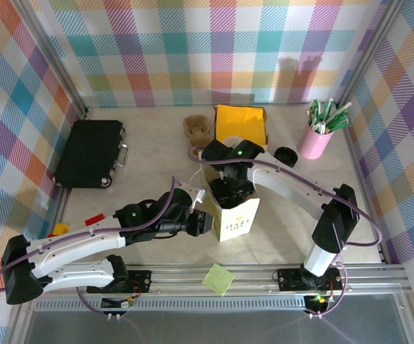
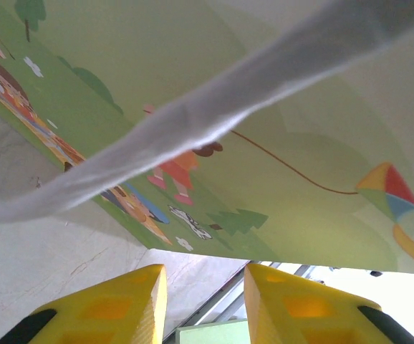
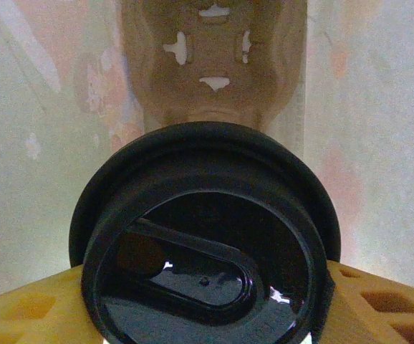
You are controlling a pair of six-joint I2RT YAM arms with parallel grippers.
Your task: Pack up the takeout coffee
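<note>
The printed paper bag [image 1: 237, 218] stands open near the table's front middle. My right gripper [image 1: 230, 188] reaches down into its mouth. In the right wrist view the takeout coffee [image 3: 207, 244] shows as a round black lid, its cup body hidden, and my right gripper [image 3: 205, 304] is shut on it with a yellow finger on each side. Pale bag walls surround it. My left gripper [image 1: 201, 221] sits at the bag's left side. In the left wrist view it [image 2: 205, 276] is open with nothing between its fingers, just under the bag's green picture side [image 2: 300, 107].
A black case [image 1: 89, 153] lies at the left. At the back are a brown object [image 1: 196, 129], a yellow packet [image 1: 241, 123], a loose black lid [image 1: 286, 155] and a pink cup of sticks [image 1: 316, 136]. A green note [image 1: 218, 279] rests on the front rail.
</note>
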